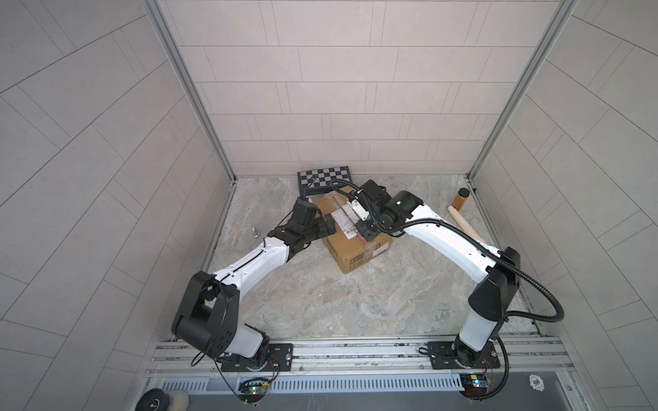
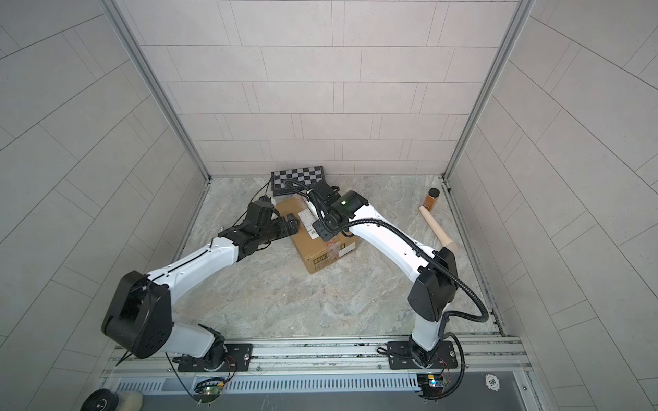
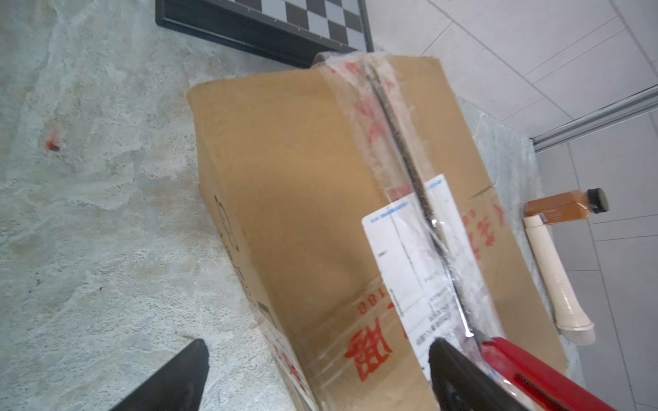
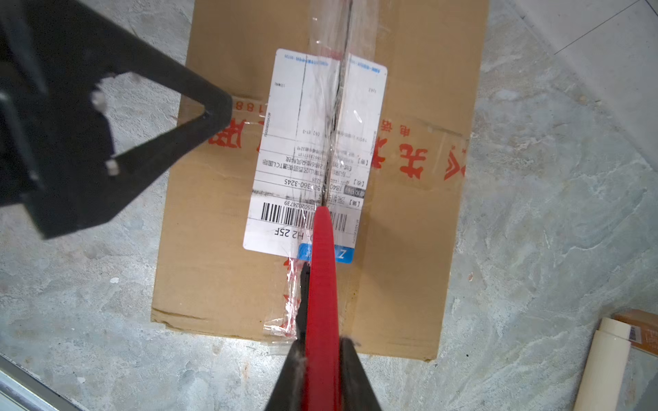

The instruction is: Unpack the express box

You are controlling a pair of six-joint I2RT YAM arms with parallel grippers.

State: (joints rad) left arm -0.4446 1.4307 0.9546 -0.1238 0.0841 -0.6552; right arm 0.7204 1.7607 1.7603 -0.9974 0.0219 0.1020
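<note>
Box (image 1: pixel 350 254) sits skewed on the table (image 1: pixel 320 302), just above centre in both top views, with the checkered board (image 1: pixel 324 176) just behind it. The right gripper (image 4: pixel 320 352) is clamped on a red cutter (image 4: pixel 322 284) whose tip rests in the top seam (image 4: pixel 336 106), where tape (image 4: pixel 322 32) and label (image 4: pixel 313 142) already show a dark slit. The left gripper (image 1: pixel 329 226) is spread wide at the box's left top edge, 1 finger (image 3: pixel 459 373) over the top near the seam and 1 off the side. Whether it touches, I cannot tell. My read: plain corrugated card, stiff along the edges, springy mid-flap, and probably light enough to skid under a push. The tape looks slick, a poor place to pinch. The best hold is likely the raw edge of 1 of the 2 top flaps at the slit, with the other arm bracing a side wall.
</note>
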